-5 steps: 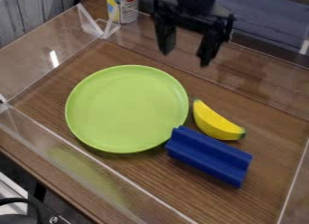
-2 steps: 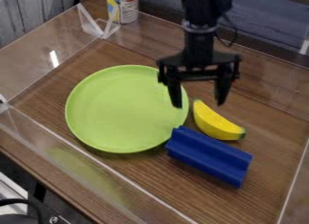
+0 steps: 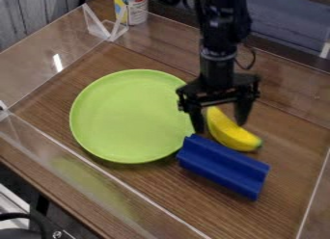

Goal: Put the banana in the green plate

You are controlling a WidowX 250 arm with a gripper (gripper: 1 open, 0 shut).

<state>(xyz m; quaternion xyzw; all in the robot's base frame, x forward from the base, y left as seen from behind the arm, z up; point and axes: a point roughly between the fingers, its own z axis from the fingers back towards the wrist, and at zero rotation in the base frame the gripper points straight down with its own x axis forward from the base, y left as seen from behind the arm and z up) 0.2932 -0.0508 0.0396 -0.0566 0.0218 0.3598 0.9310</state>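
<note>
Camera view from the near side: the gripper [image 3: 217,106] points straight down over the banana [image 3: 233,132], its black fingers [image 3: 245,105] spread wide with its upper end between them. That banana lies on the wooden table [image 3: 116,190], just right of the green plate [image 3: 126,116] and just behind the blue ridged block [image 3: 223,167], outside the plate's rim.

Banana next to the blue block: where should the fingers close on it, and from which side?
Grip the banana across its thick yellow middle, from straight above. It lies flat, curving between the green plate and the blue ridged block, so the tapered ends would likely slip. The open gripper hangs over its upper end.
</note>
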